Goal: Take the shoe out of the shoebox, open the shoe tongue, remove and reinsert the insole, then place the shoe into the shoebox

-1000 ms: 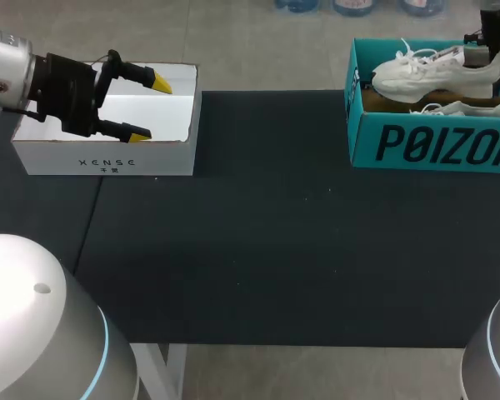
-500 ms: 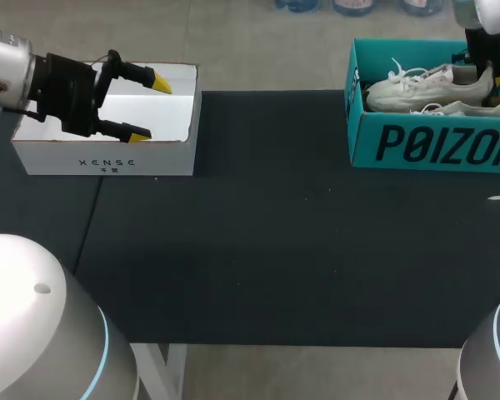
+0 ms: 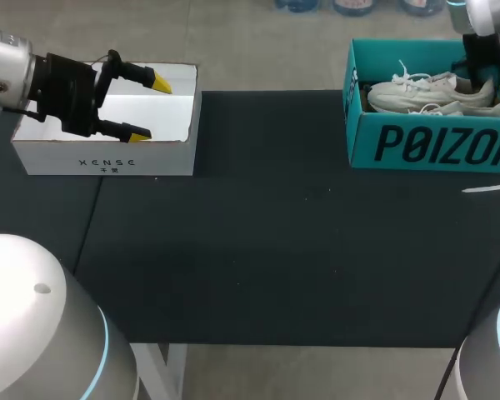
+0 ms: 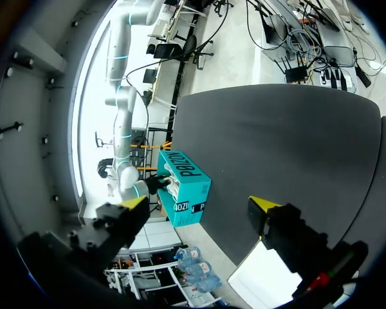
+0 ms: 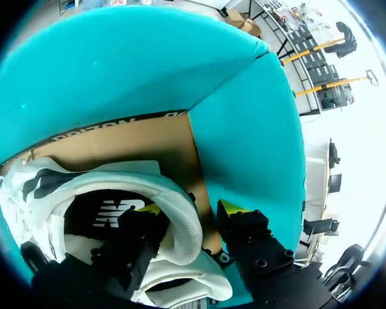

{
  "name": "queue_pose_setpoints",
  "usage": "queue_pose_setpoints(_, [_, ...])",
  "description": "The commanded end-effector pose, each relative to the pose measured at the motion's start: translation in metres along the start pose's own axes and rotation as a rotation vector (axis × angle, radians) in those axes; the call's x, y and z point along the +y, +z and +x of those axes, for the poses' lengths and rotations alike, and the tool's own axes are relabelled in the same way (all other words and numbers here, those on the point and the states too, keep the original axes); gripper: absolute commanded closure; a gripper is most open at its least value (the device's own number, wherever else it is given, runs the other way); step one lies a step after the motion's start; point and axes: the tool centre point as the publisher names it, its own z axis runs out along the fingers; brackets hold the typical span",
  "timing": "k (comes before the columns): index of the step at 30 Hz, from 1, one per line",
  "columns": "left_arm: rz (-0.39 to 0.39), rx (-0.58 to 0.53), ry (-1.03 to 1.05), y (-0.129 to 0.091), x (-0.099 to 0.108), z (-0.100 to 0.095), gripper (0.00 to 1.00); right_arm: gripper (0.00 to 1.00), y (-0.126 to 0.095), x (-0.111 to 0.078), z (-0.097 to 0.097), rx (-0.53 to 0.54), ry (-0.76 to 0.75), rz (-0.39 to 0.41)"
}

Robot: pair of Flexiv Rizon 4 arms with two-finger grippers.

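At the table's 10 o'clock, the left gripper (image 3: 148,108) hangs spread and empty over a white cardboard carton (image 3: 108,162), partly hiding its floor. A matte black mat (image 3: 275,250) covers the middle. At 2 o'clock stands the teal cardboard shoebox (image 3: 417,146), cut off at 3 o'clock. Inside lies the white lace-up sneaker (image 3: 417,90), toe toward 9 o'clock. The right gripper (image 5: 192,209) straddles its padded heel collar; whether it clamps the collar or merely brackets it cannot be told.
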Motion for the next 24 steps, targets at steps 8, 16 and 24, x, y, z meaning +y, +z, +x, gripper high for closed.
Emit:
queue_pose_setpoints(8, [0.001,0.001,0.001,0.001,0.001,0.000,0.00,0.00,-0.071,-0.052,-0.047,0.092,-0.026,-0.023])
queue_pose_setpoints(16, [0.001,0.001,0.001,0.001,0.001,0.000,0.00,0.00,-0.121,-0.091,-0.069,0.232,-0.060,-0.065])
queue_pose_setpoints(24, [0.001,0.001,0.001,0.001,0.001,0.000,0.00,0.00,-0.152,-0.114,-0.082,0.340,-0.288,-0.219])
